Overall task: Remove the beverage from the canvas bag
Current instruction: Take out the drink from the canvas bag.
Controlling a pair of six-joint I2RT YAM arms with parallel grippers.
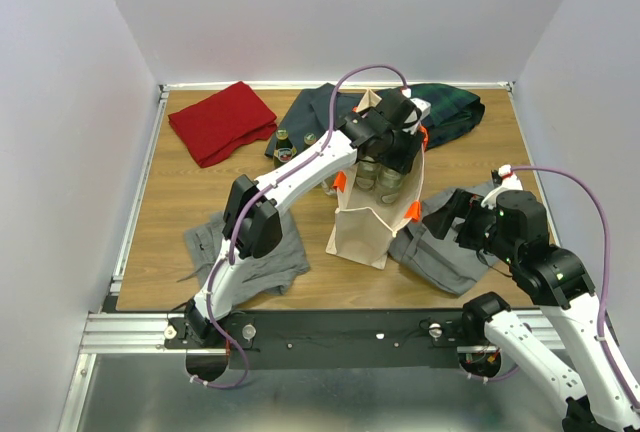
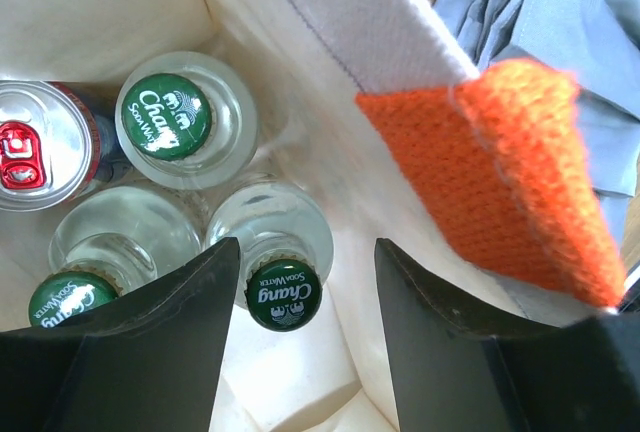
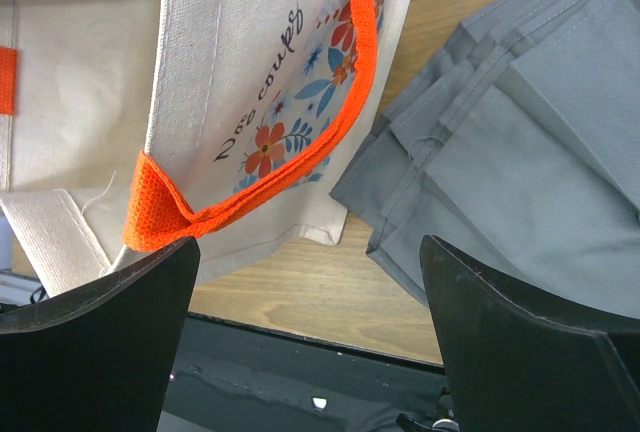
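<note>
Left wrist view: the left gripper (image 2: 305, 282) hung inside the mouth of the canvas bag (image 2: 100, 2), its two black fingers (image 2: 150, 352) parted and clamped on nothing. Between and just below them stood the beverage bottle (image 2: 283, 295), with its green cap closer to the finger on the picture's left. The bottle stood upright, its long axis vertical and the cap pointing up at the camera. Beyond it, two more green-capped bottles (image 2: 165, 117) and a can (image 2: 30, 147) also stood upright, packed close together. Top external view: the right gripper (image 1: 462, 214), jaws spread wide and empty, hung well above grey clothes (image 1: 440, 252) just beside the bag. The bag stood upright near the middle of the table (image 1: 180, 202).
</note>
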